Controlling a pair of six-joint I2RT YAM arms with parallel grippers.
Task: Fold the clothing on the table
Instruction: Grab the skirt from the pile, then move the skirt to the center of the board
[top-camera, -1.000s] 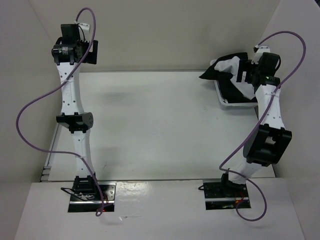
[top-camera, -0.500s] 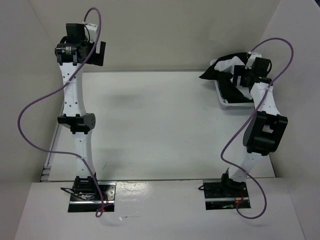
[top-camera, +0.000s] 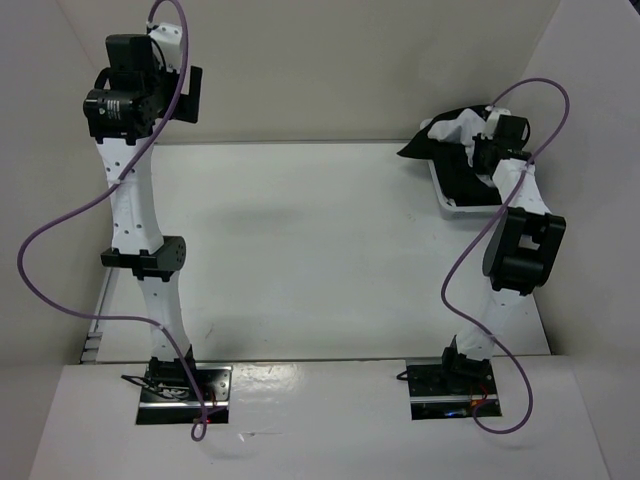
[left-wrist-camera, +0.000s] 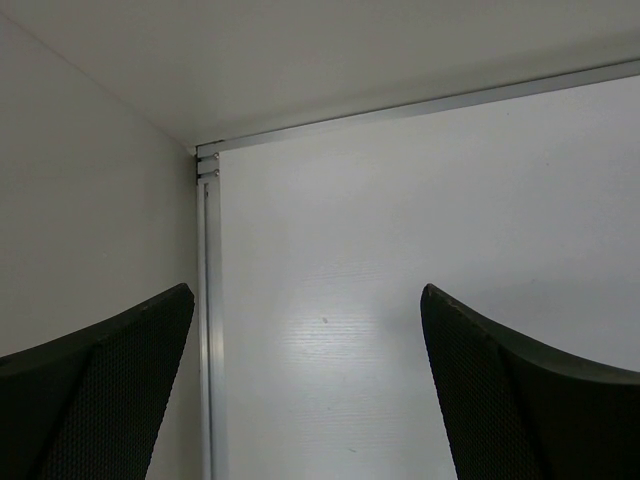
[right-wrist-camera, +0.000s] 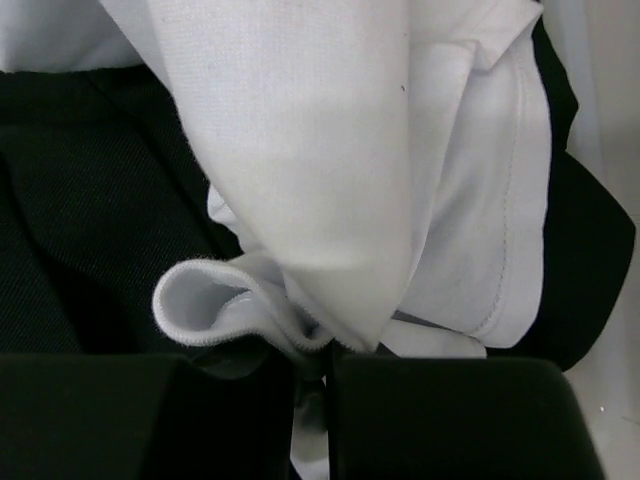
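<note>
The white clothing (top-camera: 455, 130) lies bunched on a black garment (top-camera: 462, 172) in a basket (top-camera: 447, 207) at the table's far right. My right gripper (top-camera: 483, 150) reaches into that basket. In the right wrist view its jaws (right-wrist-camera: 325, 375) are pressed together on a rolled hem fold of the white clothing (right-wrist-camera: 330, 150), with the black garment (right-wrist-camera: 90, 200) behind it. My left gripper (top-camera: 190, 95) is raised at the far left corner, well away from the clothing. In the left wrist view it (left-wrist-camera: 305, 295) stands open over the bare table (left-wrist-camera: 400, 250), holding nothing.
A metal rail (left-wrist-camera: 207, 300) runs along the table's left edge, meeting another rail at the back corner. White walls enclose the table (top-camera: 300, 250) on the left, back and right. The basket sits close to the right wall.
My right gripper has pushed farther into the basket and closed on the white clothing. The left arm has lifted its raised wrist higher.
</note>
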